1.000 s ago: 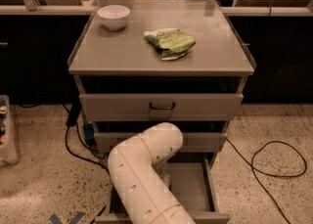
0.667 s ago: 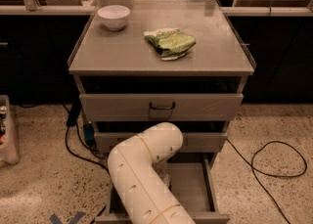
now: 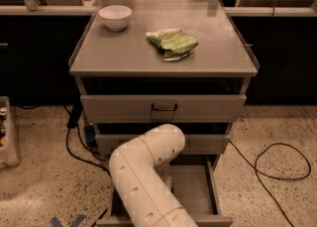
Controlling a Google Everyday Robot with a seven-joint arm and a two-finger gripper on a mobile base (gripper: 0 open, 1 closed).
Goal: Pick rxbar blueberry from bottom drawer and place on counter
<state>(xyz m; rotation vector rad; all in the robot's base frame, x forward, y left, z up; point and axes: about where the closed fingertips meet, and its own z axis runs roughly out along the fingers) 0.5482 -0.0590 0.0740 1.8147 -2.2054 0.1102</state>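
The bottom drawer (image 3: pixel 192 191) is pulled open and part of its plain grey floor shows to the right of my arm. My white arm (image 3: pixel 148 169) bends down into the drawer and covers most of it. My gripper is hidden behind the arm, down inside the drawer. The rxbar blueberry is hidden. The counter (image 3: pixel 124 55) is the flat grey top of the cabinet, above the drawers.
A green-and-white snack bag (image 3: pixel 173 42) and a white bowl (image 3: pixel 115 17) sit on the counter. The two upper drawers (image 3: pixel 163 108) are closed. A black cable (image 3: pixel 277 166) loops on the floor at right. A bin (image 3: pixel 7 137) stands at far left.
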